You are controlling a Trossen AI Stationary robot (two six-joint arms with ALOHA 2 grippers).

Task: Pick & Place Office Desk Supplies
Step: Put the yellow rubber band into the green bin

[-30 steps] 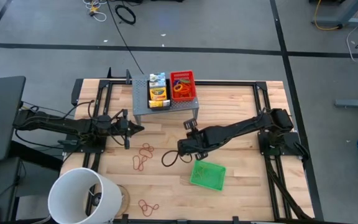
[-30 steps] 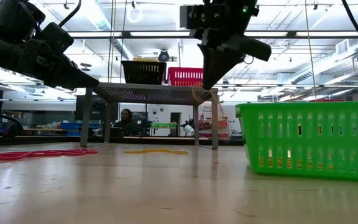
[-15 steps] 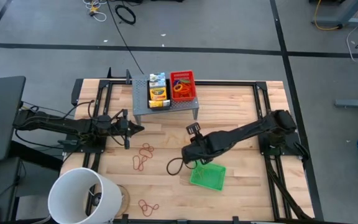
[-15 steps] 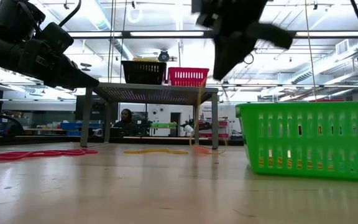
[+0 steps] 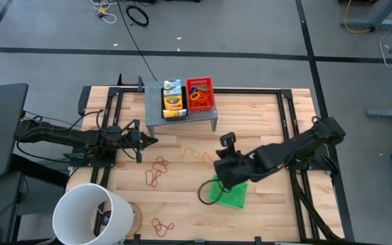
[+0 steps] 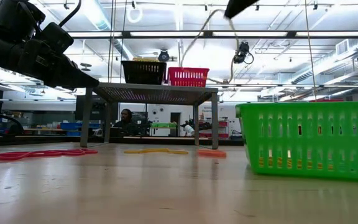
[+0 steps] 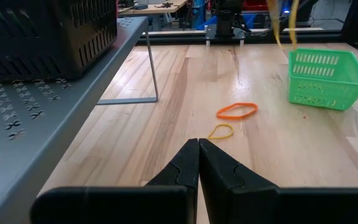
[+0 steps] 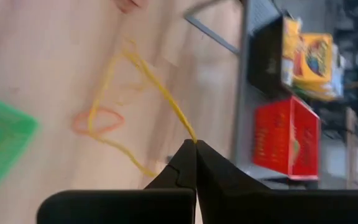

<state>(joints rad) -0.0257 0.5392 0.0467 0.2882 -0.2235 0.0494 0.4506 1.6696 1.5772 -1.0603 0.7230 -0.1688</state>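
Observation:
My right gripper (image 5: 218,178) hangs above the left edge of the green mesh tray (image 5: 231,195), shut on a thin tan rubber band (image 8: 123,106), which shows as a loop (image 6: 194,40) in the low view. My left gripper (image 5: 154,141) waits shut and empty at the table's left. More rubber bands (image 5: 160,163) lie flat on the wood, two of them (image 7: 236,111) ahead of the left fingers. The red tray (image 5: 200,94) and a black tray with the crayon box (image 5: 173,102) stand on the grey riser (image 5: 182,117). My right gripper pinches one spot of the rubber band's strand (image 8: 194,142) between its two fingertips. The fingers slant down from the table's right side. The band hangs slack below them as an open loop (image 5: 206,194), clear of the table.
A big white bucket (image 5: 90,214) lies at the near left corner. More bands (image 5: 162,226) lie near the front edge. A yellow and an orange band lie on the wood between the riser and the green tray.
My right gripper has risen and swung toward the near right, from the table's middle to above the green tray. The rubber band went with it, first stretched down to the wood, now lifted clear and hanging free.

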